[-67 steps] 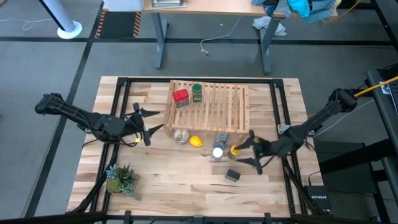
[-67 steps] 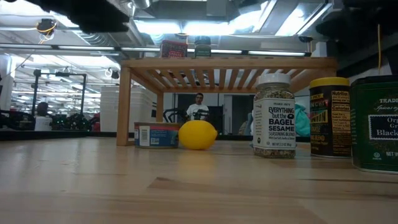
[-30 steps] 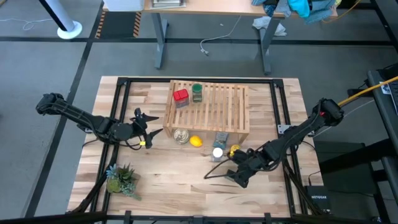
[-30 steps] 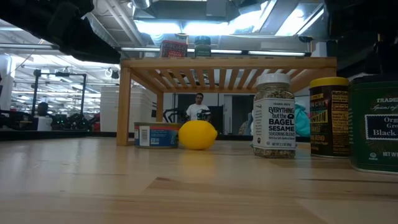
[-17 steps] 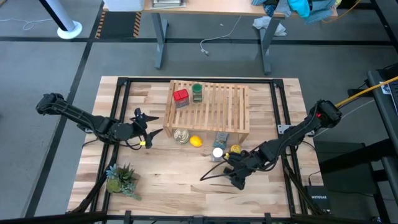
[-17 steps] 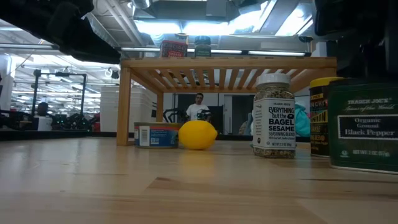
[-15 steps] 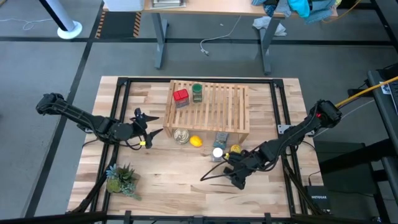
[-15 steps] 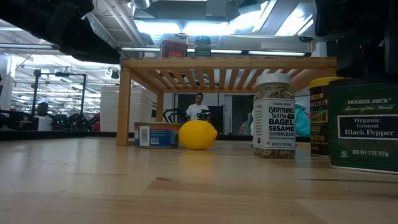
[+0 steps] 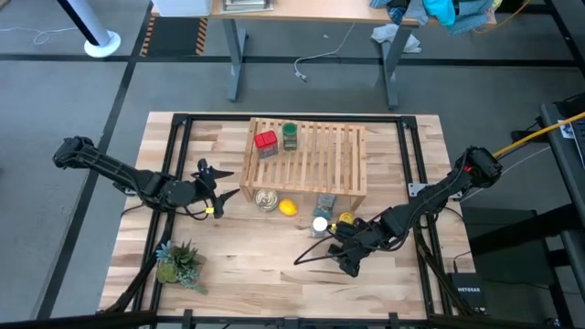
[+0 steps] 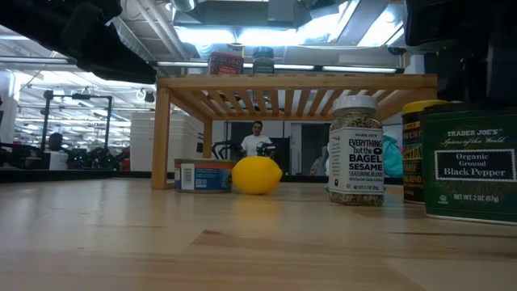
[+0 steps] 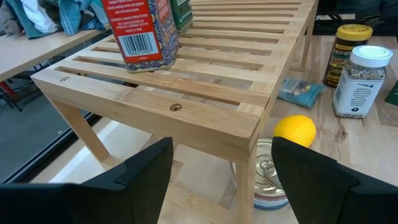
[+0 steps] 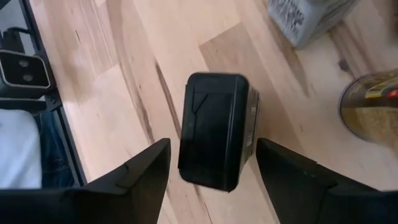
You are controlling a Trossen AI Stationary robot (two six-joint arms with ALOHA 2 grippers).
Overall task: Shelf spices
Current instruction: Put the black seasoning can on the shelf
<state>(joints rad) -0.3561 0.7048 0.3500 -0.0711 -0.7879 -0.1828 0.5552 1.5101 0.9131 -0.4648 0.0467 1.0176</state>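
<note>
The dark grey tin (image 10: pixel 468 166) stands near the table's near right. My right gripper (image 9: pixel 347 260) is over it, pointing down, with its fingers still above the tin (image 12: pixel 211 130). The white-lidded jar (image 9: pixel 319 224) and yellow-lidded jar (image 9: pixel 345 220) stand on the table just beyond it. On the light-wood shelf (image 9: pixel 311 155), the red tin (image 9: pixel 266 141) and green-lidded jar (image 9: pixel 290 135) stand at its far left. My left gripper (image 9: pixel 222 180) hangs open beside the shelf's left end, touching nothing. My right gripper has the dark grey tin below its two open fingers (image 12: pixel 283 165). The tin stays upright. In the low view its base (image 10: pixel 468 217) looks to be on the table.
Under the shelf's near edge lie a silver round tin (image 9: pixel 266 199), a lemon (image 9: pixel 288 207) and a flat blue packet (image 9: pixel 325 203). A small potted plant (image 9: pixel 176 262) sits at the near left. Bare tabletop lies between the plant and the tin.
My right gripper has come down and toward the table's near edge, then held still over the dark grey tin. The tin has turned about on the table, so its label now faces the low camera squarely, and it has slid a little toward the left.
</note>
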